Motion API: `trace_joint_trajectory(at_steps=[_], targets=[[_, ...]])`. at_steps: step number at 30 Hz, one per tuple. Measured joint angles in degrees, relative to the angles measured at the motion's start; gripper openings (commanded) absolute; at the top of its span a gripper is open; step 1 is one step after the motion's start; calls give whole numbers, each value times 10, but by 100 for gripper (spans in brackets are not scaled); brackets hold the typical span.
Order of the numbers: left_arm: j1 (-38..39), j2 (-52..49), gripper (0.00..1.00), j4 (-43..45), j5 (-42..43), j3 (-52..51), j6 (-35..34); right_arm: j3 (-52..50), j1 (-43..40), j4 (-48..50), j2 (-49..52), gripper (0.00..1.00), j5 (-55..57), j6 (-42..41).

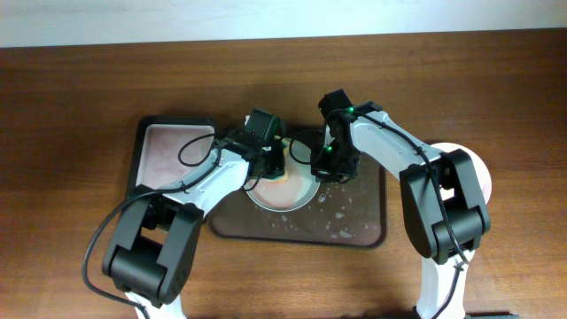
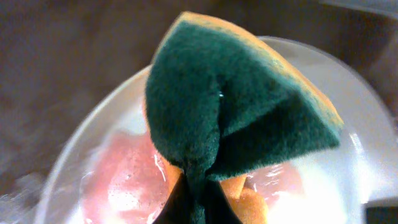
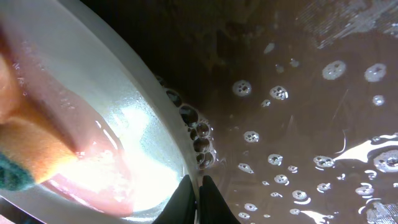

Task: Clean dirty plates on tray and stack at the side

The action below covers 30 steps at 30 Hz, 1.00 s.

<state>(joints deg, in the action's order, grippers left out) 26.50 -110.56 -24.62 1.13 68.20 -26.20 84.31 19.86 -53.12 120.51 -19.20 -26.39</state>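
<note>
Overhead: scrubbing the plate [image 1: 298, 198] with sponge [image 2: 236, 106] clamped in left gripper [image 2: 196, 200], pinching its rim with right gripper [image 3: 194, 194] for steadiness.

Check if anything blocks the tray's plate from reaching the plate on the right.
Nothing visible on the surface: only suds on the tray between the plate and the side plate. The right arm hides part of that stretch.

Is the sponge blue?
No, the sponge is dark green with an orange back, held over the wet pink plate.
</note>
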Motion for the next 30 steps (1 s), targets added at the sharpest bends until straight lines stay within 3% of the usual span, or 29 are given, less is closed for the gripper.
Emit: trace_joint_trajectory(at_steps=[3,6,8,12,16,22,30], targets=[[0,14,0,-29,-25,-2,0,0,0,-1,0,7,0,0],[-1,50,0,-52,-26,-20,7,0,0,-2,0,18,-2,-1],[-5,94,0,-54,-22,-26,9,0,0,-5,0,18,3,-1],[-8,158,0,-50,-22,-26,11,0,-1,-2,0,16,7,-2],[-8,164,0,-74,-23,-26,11,0,-1,0,0,4,7,-3],[-19,164,0,-108,-45,-26,12,0,1,-3,0,4,7,12],[-119,202,0,-151,-54,-26,77,0,17,-18,0,4,7,58]])
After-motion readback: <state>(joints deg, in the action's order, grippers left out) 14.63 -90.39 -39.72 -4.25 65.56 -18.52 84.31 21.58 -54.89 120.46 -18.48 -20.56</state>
